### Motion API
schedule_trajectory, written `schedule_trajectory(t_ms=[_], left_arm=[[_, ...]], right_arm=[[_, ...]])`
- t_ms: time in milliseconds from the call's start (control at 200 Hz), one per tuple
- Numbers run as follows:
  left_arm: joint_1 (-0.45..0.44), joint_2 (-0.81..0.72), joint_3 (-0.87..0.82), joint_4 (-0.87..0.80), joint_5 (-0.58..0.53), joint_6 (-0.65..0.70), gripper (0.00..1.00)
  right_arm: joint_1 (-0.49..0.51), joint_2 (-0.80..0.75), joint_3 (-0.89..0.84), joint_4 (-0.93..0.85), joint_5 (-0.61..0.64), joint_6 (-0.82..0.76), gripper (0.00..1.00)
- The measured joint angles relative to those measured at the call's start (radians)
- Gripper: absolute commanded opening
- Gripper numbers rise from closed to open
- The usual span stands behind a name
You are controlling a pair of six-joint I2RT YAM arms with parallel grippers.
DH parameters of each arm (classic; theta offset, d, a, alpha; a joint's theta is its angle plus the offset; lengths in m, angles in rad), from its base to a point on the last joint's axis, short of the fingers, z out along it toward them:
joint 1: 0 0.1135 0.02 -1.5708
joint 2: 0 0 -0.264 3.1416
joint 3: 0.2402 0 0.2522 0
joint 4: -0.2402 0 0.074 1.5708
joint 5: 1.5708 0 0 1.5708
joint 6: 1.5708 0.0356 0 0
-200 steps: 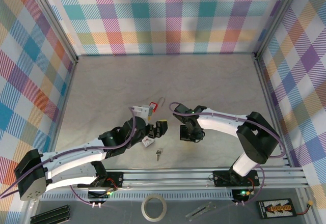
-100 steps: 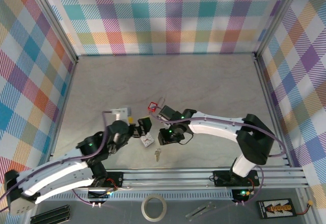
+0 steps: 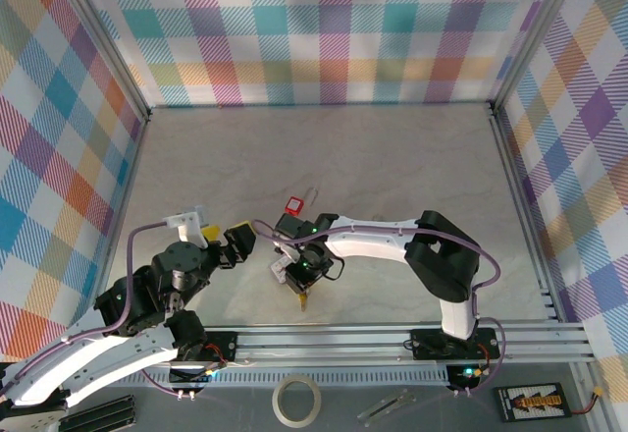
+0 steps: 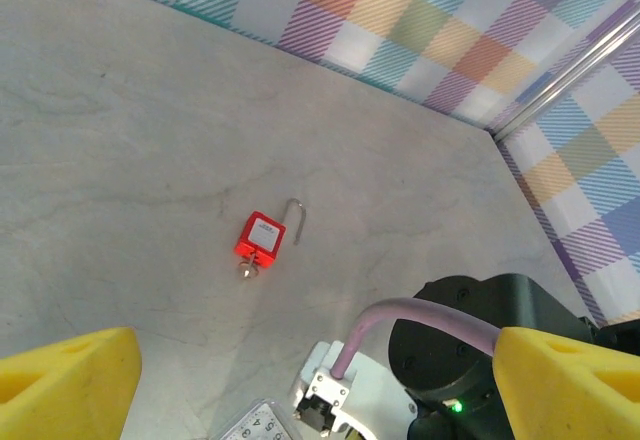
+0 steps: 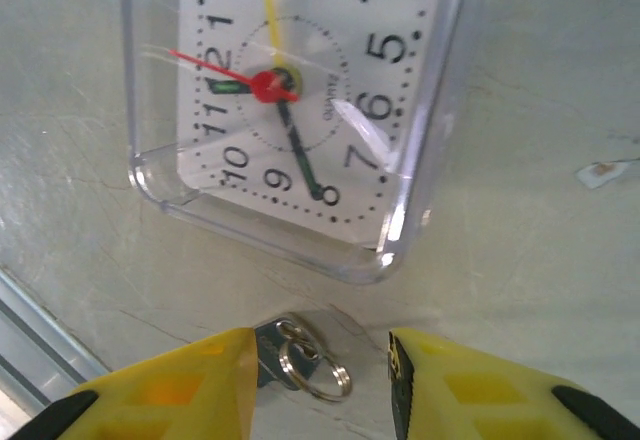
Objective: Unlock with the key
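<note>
One legible word, QUARTZ, on the clock face [image 5: 300,110] near the key [image 5: 271,346]

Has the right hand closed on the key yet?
No, the right hand is open, with the key lying on the table between its spread fingers.

Left wrist cam: red padlock [image 4: 262,238] lies flat on the bench [image 4: 120,160], shackle [image 4: 295,218] swung open, pointing away from the camera. Left tool [image 4: 318,385] sits nearer the camera than the padlock, jaws wide, 2 yellow fingertips [image 4: 65,385] well apart at either side. Right arm's black link [image 4: 490,325] with purple cable [image 4: 400,318] is right of and nearer than the padlock. Corner of a clear clock [image 4: 258,422] nearer too. Plaid wall [image 4: 400,30] beyond it.
</note>
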Motion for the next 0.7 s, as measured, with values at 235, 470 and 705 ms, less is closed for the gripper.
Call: schedule_trajectory(t_ms=[235,470,705], left_arm=[[0.000,0.010,0.000,-0.016,0.000,0.016,0.91],[0.000,0.011,0.000,-0.016,0.000,0.018,0.91],[0.000,0.011,0.000,-0.021,-0.004,0.019,0.91]], right_arm=[[0.004,-0.010,-0.030,-0.004,-0.019,-0.037,0.41],[0.010,-0.009,-0.039,-0.003,-0.041,-0.045,0.40],[0.010,0.000,-0.039,0.003,-0.044,-0.058,0.25]])
